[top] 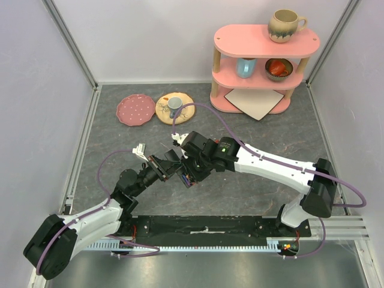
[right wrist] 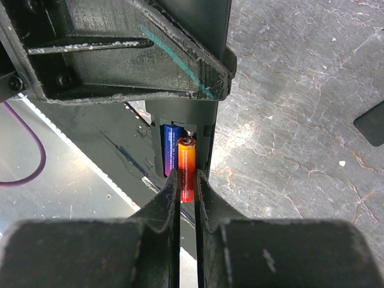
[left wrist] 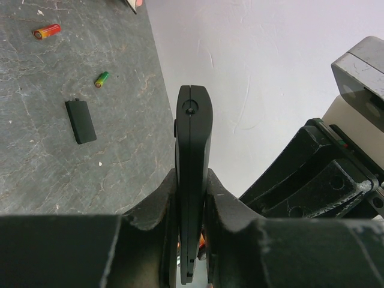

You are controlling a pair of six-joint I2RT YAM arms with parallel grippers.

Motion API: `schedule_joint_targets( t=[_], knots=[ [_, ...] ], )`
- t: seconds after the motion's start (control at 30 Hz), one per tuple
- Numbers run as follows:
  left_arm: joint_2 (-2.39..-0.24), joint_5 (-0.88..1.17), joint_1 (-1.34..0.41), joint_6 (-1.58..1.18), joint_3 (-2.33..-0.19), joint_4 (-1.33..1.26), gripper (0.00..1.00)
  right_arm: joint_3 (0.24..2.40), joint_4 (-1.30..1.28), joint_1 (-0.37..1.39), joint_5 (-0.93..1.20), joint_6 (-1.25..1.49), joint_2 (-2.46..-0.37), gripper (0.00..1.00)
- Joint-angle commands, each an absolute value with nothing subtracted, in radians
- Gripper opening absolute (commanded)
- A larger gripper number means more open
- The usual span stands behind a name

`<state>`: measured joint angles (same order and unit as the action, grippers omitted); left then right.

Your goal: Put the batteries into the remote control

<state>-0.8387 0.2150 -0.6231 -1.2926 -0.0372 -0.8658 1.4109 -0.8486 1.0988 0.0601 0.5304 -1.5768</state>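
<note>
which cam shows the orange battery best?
Right wrist: orange battery sits centre, pinched by the right gripper at the remote control bay. Top external: a speck at best. Left wrist: remote edge-on, battery nearly hidden.

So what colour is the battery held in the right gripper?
Orange; the battery shows best in the right wrist view.

**Orange battery pinched at the open bay**

The right gripper [right wrist: 186, 183] has both fingers closed on an orange battery [right wrist: 186, 168]. It holds the battery upright, with the top cap inside the open bay of the remote control [right wrist: 180, 111]. A blue battery [right wrist: 171, 147] already sits in that bay, just left of the orange one. To the right, a flat black piece [right wrist: 372, 123] lies on the grey table [right wrist: 288, 120].
</note>
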Motion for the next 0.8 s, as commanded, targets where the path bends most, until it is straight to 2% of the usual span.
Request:
schedule_joint_targets(
  t=[0.0,0.1,0.27,0.43,0.57,0.77],
  knots=[
    [-0.808,0.262,-0.630,-1.315,0.020,-1.000,0.02,1.447,-0.841,1.069,0.029,0.500,-1.603,0.00],
    [-0.811,0.262,-0.630,-1.315,0.021,-0.999,0.02,1.456,-0.844,1.063,0.031,0.496,-1.611,0.00],
    [-0.815,0.259,-0.630,-1.321,0.018,-1.000,0.02,1.477,-0.860,1.060,0.031,0.485,-1.621,0.10],
    [-0.818,0.242,-0.630,-1.345,0.018,-0.999,0.02,1.488,-0.880,1.062,0.026,0.474,-1.629,0.12],
    [-0.821,0.239,-0.630,-1.356,0.006,-0.999,0.02,1.493,-0.899,1.061,0.023,0.465,-1.634,0.22],
    [-0.830,0.230,-0.630,-1.367,0.005,-0.989,0.02,1.497,-0.907,1.062,0.017,0.462,-1.632,0.30]
  ],
)
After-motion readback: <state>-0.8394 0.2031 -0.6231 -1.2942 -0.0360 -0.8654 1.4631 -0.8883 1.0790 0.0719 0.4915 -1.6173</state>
